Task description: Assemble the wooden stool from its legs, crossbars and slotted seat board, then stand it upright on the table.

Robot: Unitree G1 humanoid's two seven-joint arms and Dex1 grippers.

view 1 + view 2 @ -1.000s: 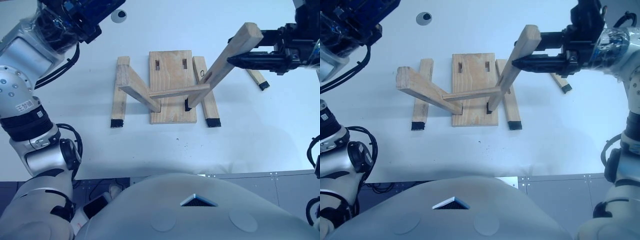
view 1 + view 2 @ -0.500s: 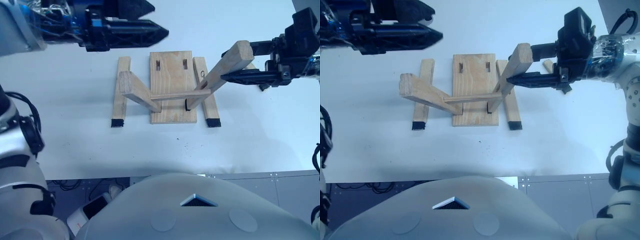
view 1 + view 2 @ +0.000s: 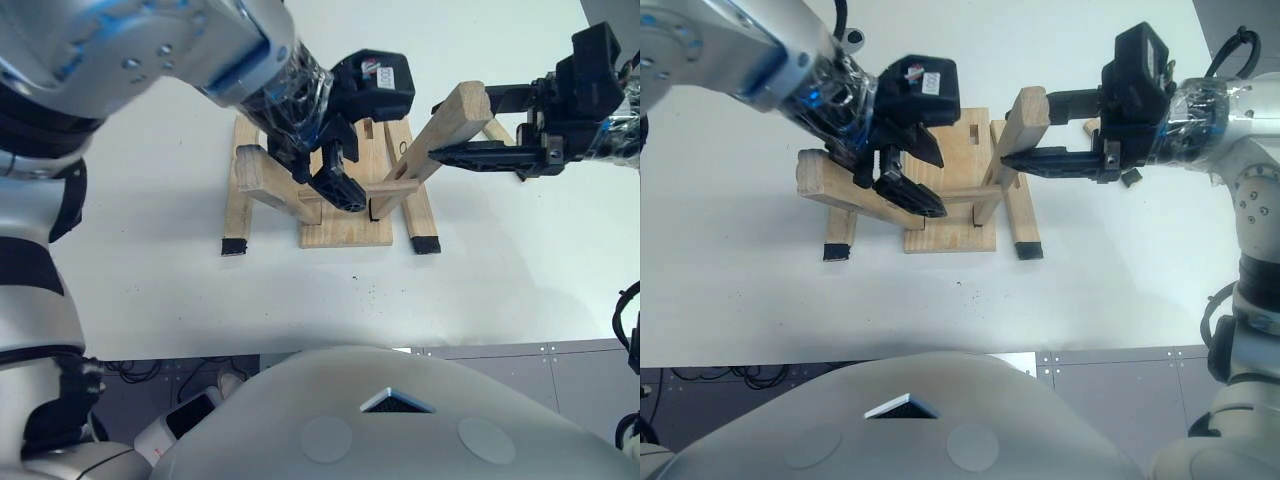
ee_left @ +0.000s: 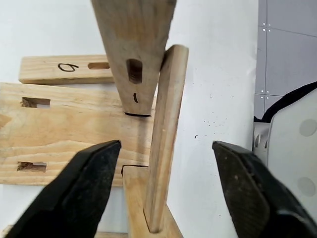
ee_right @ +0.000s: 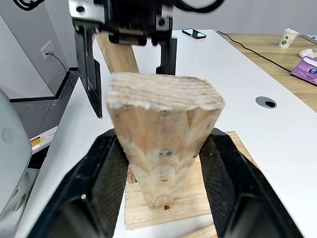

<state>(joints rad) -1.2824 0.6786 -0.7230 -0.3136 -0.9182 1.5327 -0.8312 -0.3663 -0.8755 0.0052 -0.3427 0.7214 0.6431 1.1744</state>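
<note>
The slotted seat board [image 3: 345, 230] lies flat on the white table. Two legs stand slanted in its near slots, the left leg [image 3: 262, 175] and the right leg [image 3: 447, 122], joined by a thin crossbar [image 3: 398, 186]. My right gripper [image 3: 1028, 127] is shut on the right leg's upper end [image 5: 161, 124], a finger on each side. My left gripper [image 3: 333, 172] hangs over the crossbar [image 4: 166, 124], open, with its black fingers [image 4: 81, 196] on either side of it and not touching.
Two more legs lie flat beside the board, one on the left [image 3: 237, 205] and one on the right [image 3: 420, 220]. A short loose piece [image 3: 1129, 180] lies behind my right gripper. A round hole [image 3: 852, 37] sits at the table's far side.
My left arm swung in from the far left and came down over the crossbar with its fingers open. My right gripper kept hold of the right leg and tilted it a little lower.
</note>
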